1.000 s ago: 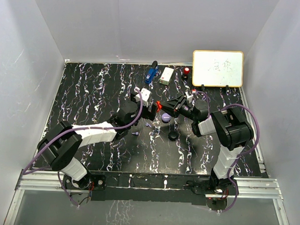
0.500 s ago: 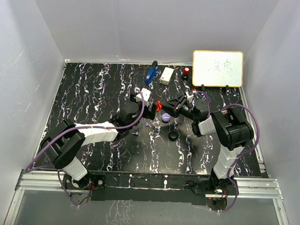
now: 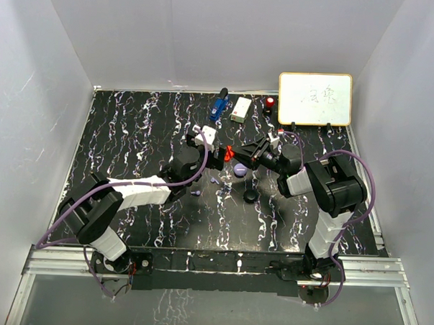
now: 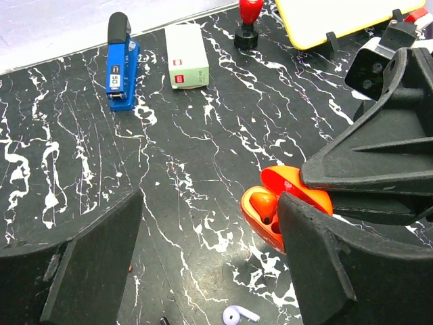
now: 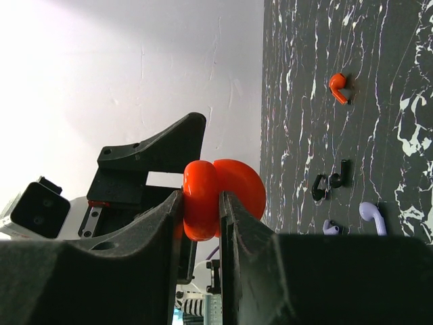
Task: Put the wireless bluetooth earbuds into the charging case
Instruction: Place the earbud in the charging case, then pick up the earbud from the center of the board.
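Hanging above the tabletop point(image 4: 203, 135) at the middle of the overhead view, the orange charging case point(image 5: 223, 189) is clamped between the fingers of the right hand point(image 5: 201, 206), its open shell facing the left hand point(image 4: 210, 203). That hand's fingers stand wide apart with nothing between them. One well may already hold an orange bud; I cannot tell for sure.

A red earbud point(image 5: 337, 88) lies at the upper right of the right wrist view, with black earbuds point(image 5: 331, 181) and lavender earbuds point(image 5: 371, 213) lower down. The step, I judge, is fetching the red bud: descend straight, pinch its body, and guide the stem into the free well.

A lavender case point(image 3: 240, 169) and black case point(image 3: 251, 196) lie just below the held one, so loose buds near them could get knocked. A blue stapler point(image 4: 122, 64), white box point(image 4: 187, 56) and red stamp point(image 4: 248, 20) sit well apart along the upper edge.
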